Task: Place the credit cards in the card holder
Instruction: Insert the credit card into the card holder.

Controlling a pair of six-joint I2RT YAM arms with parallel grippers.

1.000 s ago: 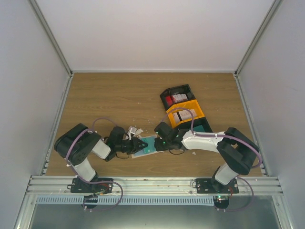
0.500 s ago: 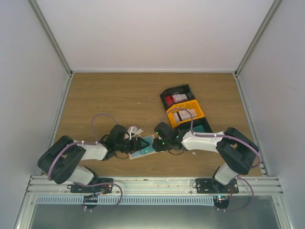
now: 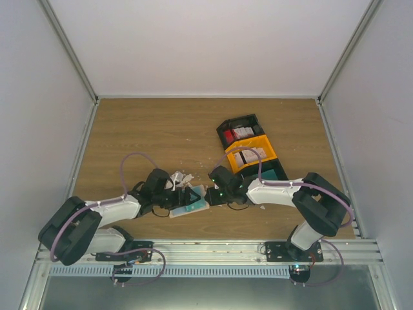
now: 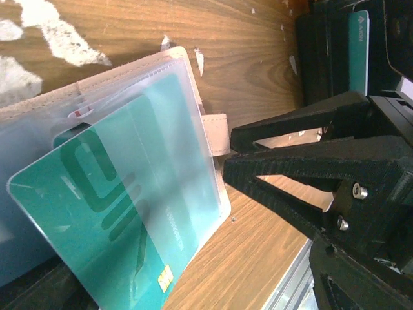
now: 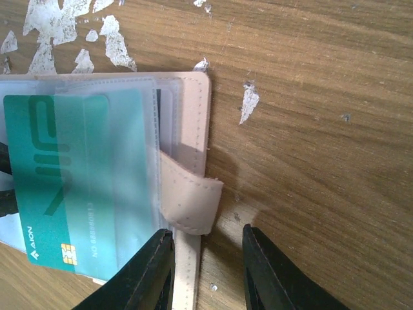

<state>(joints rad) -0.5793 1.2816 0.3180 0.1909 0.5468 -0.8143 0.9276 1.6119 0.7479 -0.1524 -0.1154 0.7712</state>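
one beige card holder (image 5: 193,123) lies open on the wooden table (image 5: 310,129), with one teal credit card (image 5: 71,174) partly inside its clear sleeve. the left claw (image 3: 186,196) gapes open at the card's free end. the right claw (image 5: 205,232) stands part open astride the snap tab (image 5: 190,206). several white scraps (image 5: 113,42) lie nearby, and two black bins (image 3: 242,132) and one yellow bin (image 3: 253,156) sit beyond.
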